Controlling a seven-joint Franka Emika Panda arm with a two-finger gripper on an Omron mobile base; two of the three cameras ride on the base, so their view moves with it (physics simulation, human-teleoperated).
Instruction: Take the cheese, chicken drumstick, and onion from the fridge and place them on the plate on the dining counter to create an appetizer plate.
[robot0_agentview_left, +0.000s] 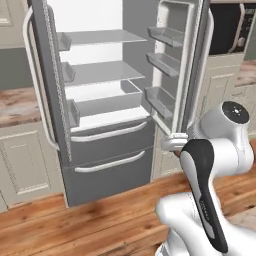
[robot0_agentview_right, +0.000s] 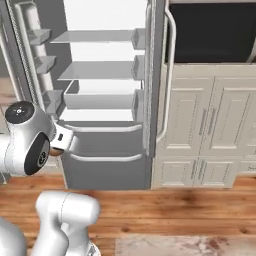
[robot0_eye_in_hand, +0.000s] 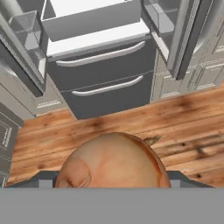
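The fridge (robot0_agentview_left: 100, 100) stands open, shelves bare. The end effector (robot0_eye_in_hand: 111, 186) apparently pinches the onion (robot0_eye_in_hand: 111, 162) above the wooden floor (robot0_eye_in_hand: 131, 118).

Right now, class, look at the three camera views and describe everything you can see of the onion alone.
The onion is a rounded tan to orange-brown ball with a smooth, papery-looking skin, a paler patch on one side and a small dry tip sticking out at its upper right. In the hand view it sits very close to the camera, its lower part cut off, above the wooden floor in front of the open fridge. It appears held in the end effector, with the fingers showing on either side. From the right base view, a small brown sliver shows beside the arm.
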